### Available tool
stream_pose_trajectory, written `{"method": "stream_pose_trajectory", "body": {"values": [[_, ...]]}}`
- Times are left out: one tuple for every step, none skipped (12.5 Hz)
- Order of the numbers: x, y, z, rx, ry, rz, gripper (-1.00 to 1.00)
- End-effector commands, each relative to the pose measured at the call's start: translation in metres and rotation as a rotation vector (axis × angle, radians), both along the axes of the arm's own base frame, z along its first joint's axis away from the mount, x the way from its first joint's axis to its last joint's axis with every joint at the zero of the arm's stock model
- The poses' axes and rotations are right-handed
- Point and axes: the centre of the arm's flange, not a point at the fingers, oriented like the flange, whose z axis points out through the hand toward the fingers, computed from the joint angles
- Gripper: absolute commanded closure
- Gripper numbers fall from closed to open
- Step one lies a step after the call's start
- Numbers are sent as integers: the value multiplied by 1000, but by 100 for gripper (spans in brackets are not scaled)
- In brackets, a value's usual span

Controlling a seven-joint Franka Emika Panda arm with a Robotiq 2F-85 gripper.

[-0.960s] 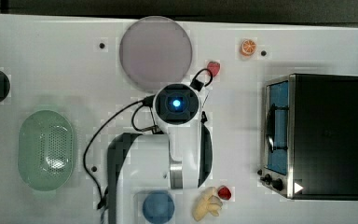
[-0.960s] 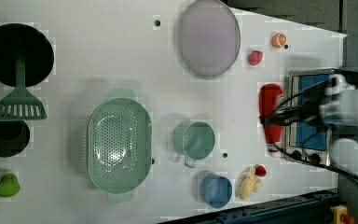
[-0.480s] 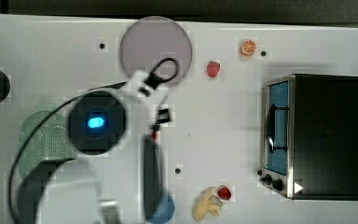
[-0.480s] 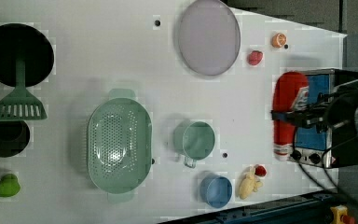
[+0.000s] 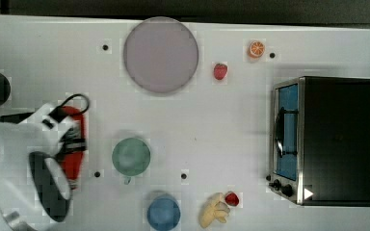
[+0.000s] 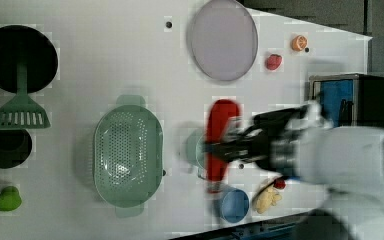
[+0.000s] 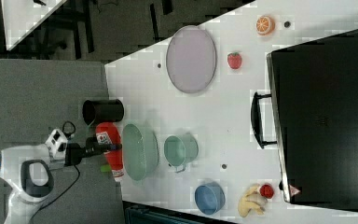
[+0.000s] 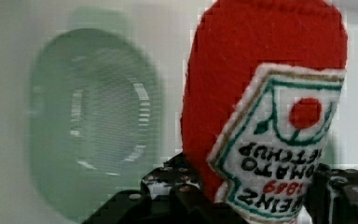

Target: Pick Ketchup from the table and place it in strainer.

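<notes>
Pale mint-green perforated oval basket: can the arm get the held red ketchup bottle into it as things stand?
Probably yes. The claw grips the long red ketchup bottle off the table, and the pale mint-green perforated oval basket lies open and empty, the green cup between them in the left view.

A white table [image 6: 130, 60] carries a lilac round plate [image 6: 223, 39], an orange slice [image 6: 298, 43], a strawberry [image 6: 273, 61], a toaster oven [image 5: 327, 139], a mint strainer [image 6: 127, 156], a green cup [image 5: 131, 156], a blue bowl [image 6: 234, 205], a banana [image 5: 214, 211] touching a small red fruit [image 5: 231, 198], a green spatula [image 6: 21, 111], and what looks like a pear [image 6: 7, 199].
</notes>
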Motion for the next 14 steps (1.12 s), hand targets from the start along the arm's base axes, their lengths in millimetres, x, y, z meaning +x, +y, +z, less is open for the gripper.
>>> {"method": "stream_pose_trajectory", "body": {"values": [[0, 30, -38, 82, 42, -278, -22], [-3, 44, -53, 116, 51, -300, -22], [-6, 57, -69, 144, 63, -305, -22], [-10, 67, -86, 166, 79, -309, -22], [-11, 74, -102, 186, 89, -314, -22], [-11, 77, -117, 202, 94, -321, -31], [-10, 80, -131, 219, 94, -318, -51], [-10, 80, -144, 224, 97, -314, -73], [-8, 79, -152, 228, 98, -315, -95], [-5, 76, -152, 228, 94, -323, -100], [0, 72, -142, 230, 80, -359, -100], [5, 67, -127, 224, 64, -415, -100], [11, 61, -107, 220, 35, -466, -100], [18, 52, -83, 217, -7, -493, -100]]}}
